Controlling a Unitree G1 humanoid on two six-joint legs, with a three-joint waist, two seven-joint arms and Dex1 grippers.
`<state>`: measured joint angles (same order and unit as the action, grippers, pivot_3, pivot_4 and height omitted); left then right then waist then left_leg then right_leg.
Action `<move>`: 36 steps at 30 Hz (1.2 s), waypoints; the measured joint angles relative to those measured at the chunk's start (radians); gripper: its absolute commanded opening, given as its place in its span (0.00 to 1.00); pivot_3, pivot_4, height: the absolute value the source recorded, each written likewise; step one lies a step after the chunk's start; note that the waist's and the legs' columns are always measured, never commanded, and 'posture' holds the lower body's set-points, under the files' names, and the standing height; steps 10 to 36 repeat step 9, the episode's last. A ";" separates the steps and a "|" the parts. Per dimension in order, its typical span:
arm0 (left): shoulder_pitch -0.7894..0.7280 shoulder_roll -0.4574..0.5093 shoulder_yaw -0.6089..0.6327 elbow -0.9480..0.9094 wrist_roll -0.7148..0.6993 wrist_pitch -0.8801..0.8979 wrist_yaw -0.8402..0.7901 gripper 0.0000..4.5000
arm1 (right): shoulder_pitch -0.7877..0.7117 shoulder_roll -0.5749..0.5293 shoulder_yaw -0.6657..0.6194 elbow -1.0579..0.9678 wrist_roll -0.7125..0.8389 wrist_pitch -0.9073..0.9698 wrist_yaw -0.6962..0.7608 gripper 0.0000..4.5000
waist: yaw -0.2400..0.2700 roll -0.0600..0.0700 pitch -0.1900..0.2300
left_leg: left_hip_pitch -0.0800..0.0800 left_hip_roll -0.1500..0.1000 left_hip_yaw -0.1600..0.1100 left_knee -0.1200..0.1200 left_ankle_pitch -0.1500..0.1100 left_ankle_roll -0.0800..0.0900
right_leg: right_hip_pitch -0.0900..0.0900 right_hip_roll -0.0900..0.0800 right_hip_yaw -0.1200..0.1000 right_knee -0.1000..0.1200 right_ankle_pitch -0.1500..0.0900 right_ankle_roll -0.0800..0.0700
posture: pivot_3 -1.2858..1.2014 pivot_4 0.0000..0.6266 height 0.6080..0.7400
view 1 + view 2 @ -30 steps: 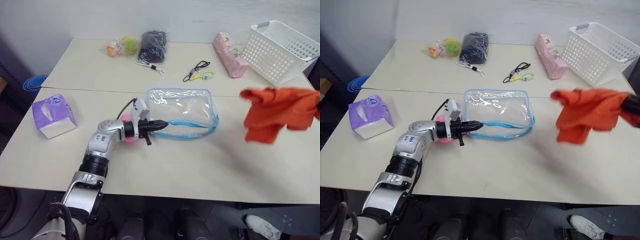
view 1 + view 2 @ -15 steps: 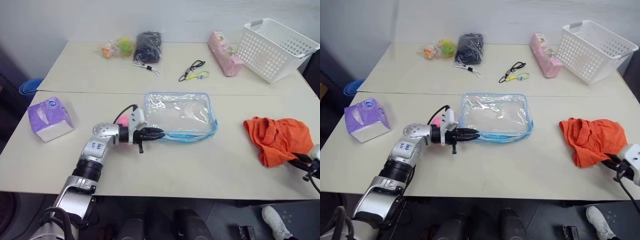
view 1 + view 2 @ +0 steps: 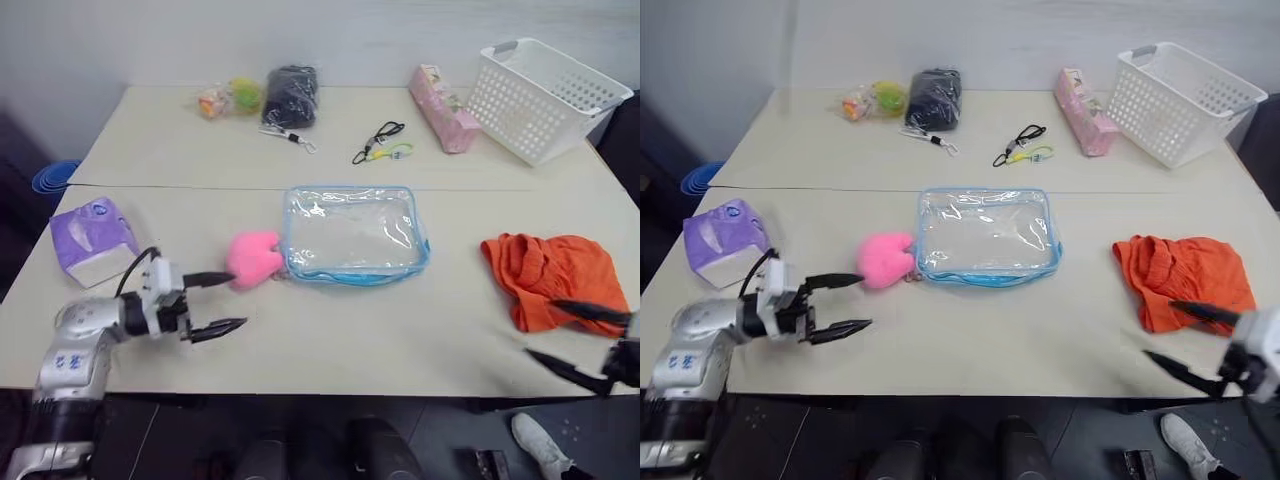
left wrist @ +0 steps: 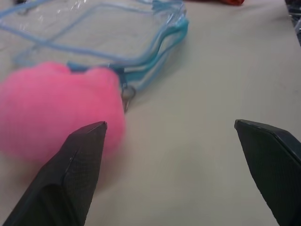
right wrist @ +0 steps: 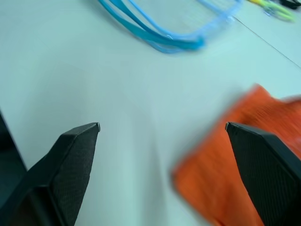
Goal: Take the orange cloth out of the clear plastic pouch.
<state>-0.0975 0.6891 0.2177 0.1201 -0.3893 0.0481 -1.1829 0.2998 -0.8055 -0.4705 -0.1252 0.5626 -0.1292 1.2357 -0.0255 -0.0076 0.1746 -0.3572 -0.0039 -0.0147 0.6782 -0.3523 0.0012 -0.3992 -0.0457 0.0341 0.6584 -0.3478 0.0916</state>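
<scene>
Beige table (image 3: 330,345), both end effectors spread and empty: left end effector (image 3: 222,304) near-level, right end effector (image 3: 572,335) beside orange cloth (image 3: 552,276).

Silver left arm (image 3: 80,335), black cable, black-fingered claw (image 3: 222,301)

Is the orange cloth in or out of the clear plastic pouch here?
Out. The orange cloth lies crumpled on the table, apart from the clear plastic pouch, which looks empty and flat.
</scene>
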 measured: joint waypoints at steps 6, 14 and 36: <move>0.193 0.003 0.030 -0.058 0.039 -0.096 0.035 0.99 | -0.099 0.116 0.172 0.028 -0.119 -0.147 -0.005 1.00 | 0.009 0.000 0.001 | 0.004 -0.001 -0.001 -0.005 -0.001 0.001 | 0.006 -0.002 -0.002 -0.006 0.000 -0.001 | 0.52 0.24 1.00; 0.212 -0.009 0.029 -0.121 0.061 -0.145 0.078 0.99 | -0.147 0.170 0.222 0.132 -0.183 -0.239 -0.023 1.00 | 0.023 0.001 0.001 | 0.005 -0.001 -0.001 -0.007 -0.001 0.001 | 0.006 -0.002 -0.002 -0.006 -0.001 -0.001 | 0.52 0.24 1.00; 0.212 -0.009 0.029 -0.121 0.061 -0.145 0.078 0.99 | -0.147 0.170 0.222 0.132 -0.183 -0.239 -0.023 1.00 | 0.023 0.001 0.001 | 0.005 -0.001 -0.001 -0.007 -0.001 0.001 | 0.006 -0.002 -0.002 -0.006 -0.001 -0.001 | 0.52 0.24 1.00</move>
